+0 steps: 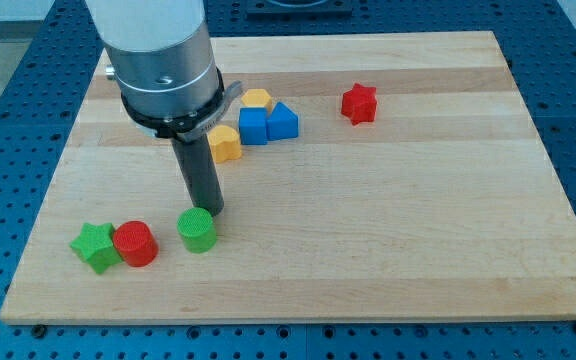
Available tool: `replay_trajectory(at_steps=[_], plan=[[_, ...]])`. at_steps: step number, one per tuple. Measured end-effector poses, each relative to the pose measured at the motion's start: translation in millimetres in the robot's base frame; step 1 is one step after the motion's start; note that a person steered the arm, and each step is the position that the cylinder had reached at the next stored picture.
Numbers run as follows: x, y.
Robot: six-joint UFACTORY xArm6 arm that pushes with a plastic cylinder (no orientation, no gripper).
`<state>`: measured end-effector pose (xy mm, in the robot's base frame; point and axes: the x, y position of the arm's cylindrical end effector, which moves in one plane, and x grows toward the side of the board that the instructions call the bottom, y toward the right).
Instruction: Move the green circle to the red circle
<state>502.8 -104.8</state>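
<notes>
The green circle (197,231) stands on the wooden board near the view's lower left. The red circle (135,243) stands a short gap to its left, touching a green star (94,246). My tip (211,210) is at the green circle's upper right edge, touching or nearly touching it. The rod rises from there to the arm's grey end at the view's top left.
A yellow block (225,144), two blue blocks (253,126) (282,121) and another yellow block (256,99) cluster above my tip. A red star (359,103) lies toward the upper right. The board's bottom edge (298,318) runs below the circles.
</notes>
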Motion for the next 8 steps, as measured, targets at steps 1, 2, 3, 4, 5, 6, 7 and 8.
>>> replay_trajectory(at_steps=[1, 2, 3, 4, 5, 6, 7, 8], plan=[[0, 11], [4, 24], [19, 22], [27, 6], [24, 2], [12, 2], [11, -1], [24, -12]])
